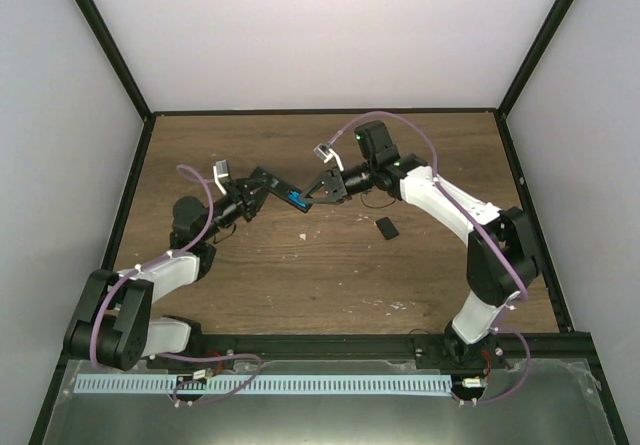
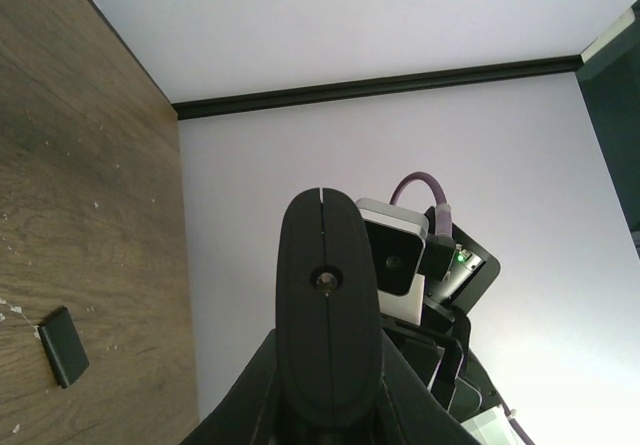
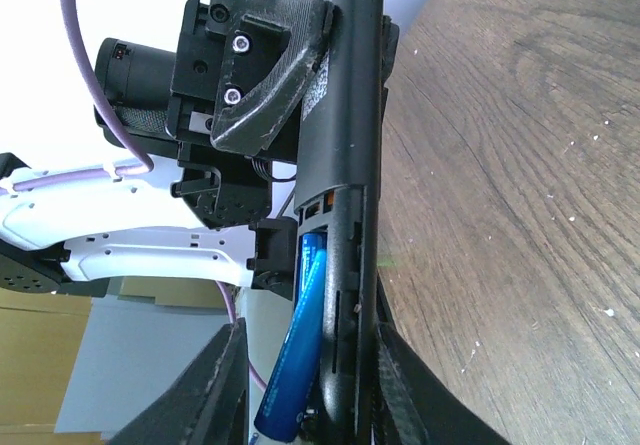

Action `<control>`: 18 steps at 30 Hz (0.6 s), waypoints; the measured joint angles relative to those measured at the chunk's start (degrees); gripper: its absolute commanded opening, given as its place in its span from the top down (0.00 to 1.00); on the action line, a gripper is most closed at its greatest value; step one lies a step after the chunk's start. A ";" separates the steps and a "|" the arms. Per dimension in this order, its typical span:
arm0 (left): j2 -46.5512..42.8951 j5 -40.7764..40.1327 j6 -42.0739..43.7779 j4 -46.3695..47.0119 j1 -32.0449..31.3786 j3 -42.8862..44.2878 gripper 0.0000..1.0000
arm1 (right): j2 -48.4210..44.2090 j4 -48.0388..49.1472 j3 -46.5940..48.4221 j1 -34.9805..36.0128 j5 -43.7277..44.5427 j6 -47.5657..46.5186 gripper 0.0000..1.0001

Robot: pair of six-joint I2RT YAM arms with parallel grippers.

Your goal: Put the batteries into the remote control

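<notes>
one battery (image 3: pixel 293 365) inside half-open right claw (image 3: pixel 310 397); left claw (image 1: pixel 258 187) clamps remote control (image 3: pixel 345 115).

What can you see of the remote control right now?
The remote control is a slim black bar that looks like plastic. It is held off the table, clamped near one end by the left claw. The battery compartment at its other end is open, with two blue batteries in it, one tilted and not fully seated. The right claw straddles that end. I cannot tell whether it touches the remote.
</notes>
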 measured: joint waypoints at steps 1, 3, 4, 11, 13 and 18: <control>0.09 0.00 0.00 0.17 0.00 0.00 1.00 | 0.13 -0.04 0.09 0.00 0.02 -0.02 0.76; 0.24 0.00 0.00 0.28 0.00 0.00 1.00 | 0.28 -0.09 0.09 0.00 0.02 -0.13 0.77; 0.26 0.02 0.00 0.31 0.00 0.00 1.00 | 0.35 -0.13 0.09 0.00 0.02 -0.20 0.77; 0.28 0.04 0.00 0.68 0.00 0.00 1.00 | 0.42 -0.26 0.09 0.00 0.07 -0.22 0.80; 0.28 0.07 0.02 0.74 0.00 0.00 1.00 | 0.50 -0.26 0.11 0.00 0.04 -0.22 0.80; 0.42 -0.33 0.15 0.72 0.00 0.00 1.00 | 1.38 -0.57 1.18 0.04 -0.07 -0.24 0.75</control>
